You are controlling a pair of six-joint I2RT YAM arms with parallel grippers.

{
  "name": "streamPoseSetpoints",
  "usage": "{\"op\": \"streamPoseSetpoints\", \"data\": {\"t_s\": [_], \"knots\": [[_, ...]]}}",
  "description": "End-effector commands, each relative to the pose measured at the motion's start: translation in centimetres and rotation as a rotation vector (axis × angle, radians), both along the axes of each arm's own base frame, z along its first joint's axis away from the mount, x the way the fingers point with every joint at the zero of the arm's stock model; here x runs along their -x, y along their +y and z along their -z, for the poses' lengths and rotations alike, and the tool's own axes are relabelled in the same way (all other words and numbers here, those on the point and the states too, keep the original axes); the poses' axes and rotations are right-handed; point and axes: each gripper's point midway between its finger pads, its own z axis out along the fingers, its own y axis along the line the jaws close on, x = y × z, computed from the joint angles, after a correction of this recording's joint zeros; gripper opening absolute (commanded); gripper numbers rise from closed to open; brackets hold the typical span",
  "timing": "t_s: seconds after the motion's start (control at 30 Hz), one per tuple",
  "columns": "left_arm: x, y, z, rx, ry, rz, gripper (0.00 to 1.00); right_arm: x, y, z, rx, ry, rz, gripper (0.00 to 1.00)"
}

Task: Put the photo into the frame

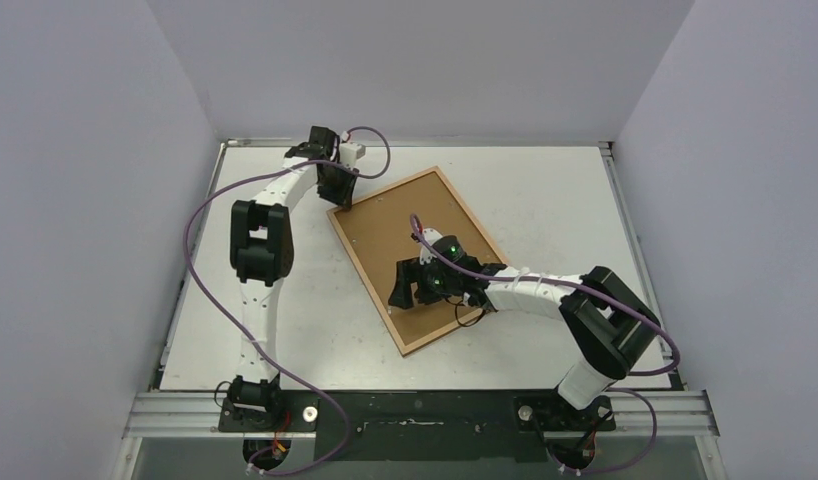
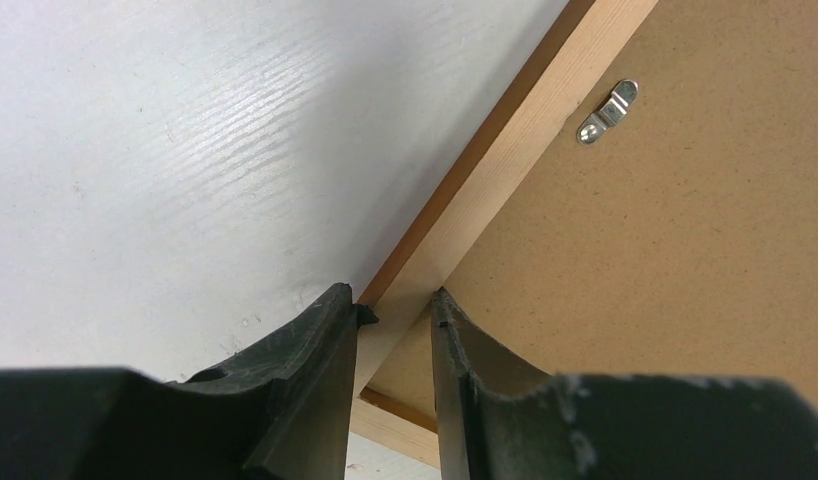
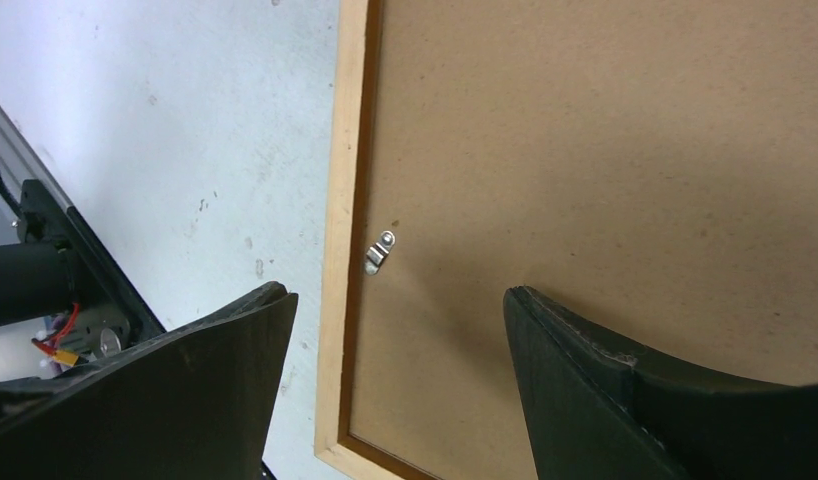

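From the top view, the frame (image 1: pixel 390 187) lies face down and askew on the table (image 1: pixel 545 200), with the backing (image 1: pixel 405 225) filling its opening. The left gripper (image 1: pixel 342 195) is at the frame's far left corner. The right gripper (image 1: pixel 417 290) hangs over the near part of the backing. The photo shows nowhere. It is probably already under the backing, though that cannot be confirmed.

The left wrist view shows the left gripper (image 2: pixel 395 320) with its jaws astride the frame's rail (image 2: pixel 515 140) near the corner. They are drawn in tight against both sides of the rail, pinning it. A small metal clip (image 2: pixel 605 112) sits on the backing (image 2: pixel 665 260) just inside the rail, lying at a slant.

In the right wrist view, the right gripper (image 3: pixel 397 295) has its jaws spread wide and holds nothing, poised above the backing (image 3: pixel 585 150). A second clip (image 3: pixel 379 252) is just ahead, right beside the rail (image 3: pixel 337 200), and also slanted.

The loading looks done, with the backing seated. What seems to be left is turning the clips to lock it, if they are not yet locked. Their catch cannot be seen. The frame may then need turning face up.
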Motion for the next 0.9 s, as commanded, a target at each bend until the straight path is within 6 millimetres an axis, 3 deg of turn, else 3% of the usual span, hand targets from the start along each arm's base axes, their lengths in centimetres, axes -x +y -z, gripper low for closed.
{"op": "streamPoseSetpoints", "data": {"t_s": [0.0,0.3,0.87], "knots": [[-2.1,1.4,0.3,-0.035,-0.052,-0.075,0.22,-0.2,2.2,-2.0,-0.117,-0.019,-0.046,0.77],[-1.6,1.6,0.3,-0.028,-0.04,-0.098,0.2,1.5,3.5,-0.9,-0.21,0.1,-0.084,0.77],[-0.1,2.0,0.3,-0.038,-0.023,-0.109,0.16,3.5,3.2,1.7,-0.249,0.292,-0.036,0.77]]}}
